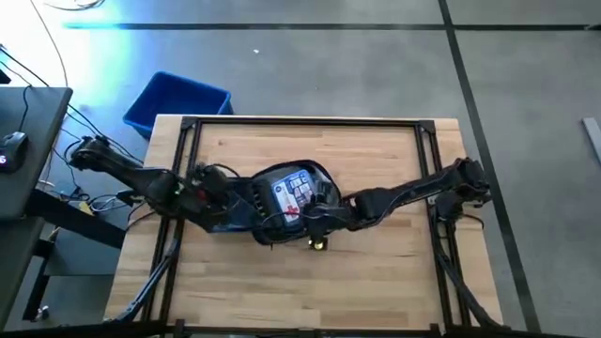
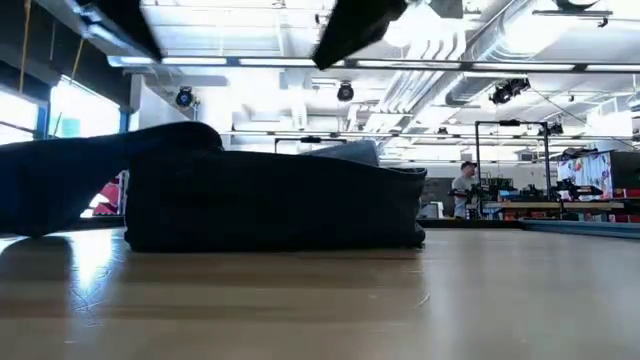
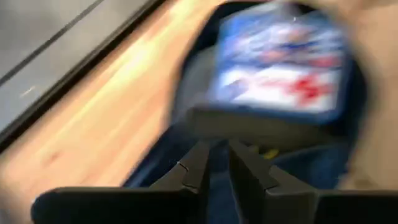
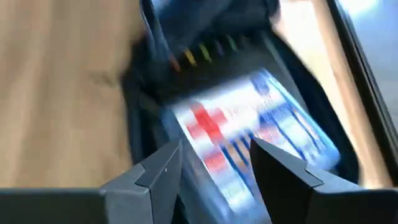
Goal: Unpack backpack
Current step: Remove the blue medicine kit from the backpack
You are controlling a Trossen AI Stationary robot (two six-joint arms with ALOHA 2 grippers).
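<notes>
The wooden table (image 1: 376, 272) fills the middle of the high view. At its centre lies the dark navy backpack (image 1: 246, 208), open, with a blue, white and red packet (image 1: 293, 194) showing inside. The blue bin (image 1: 178, 101) stands on the floor at upper left. The left gripper (image 3: 215, 163) sits at the backpack's left edge, fingers nearly closed. The right gripper (image 4: 214, 163) hangs over the packet, fingers spread.
</notes>
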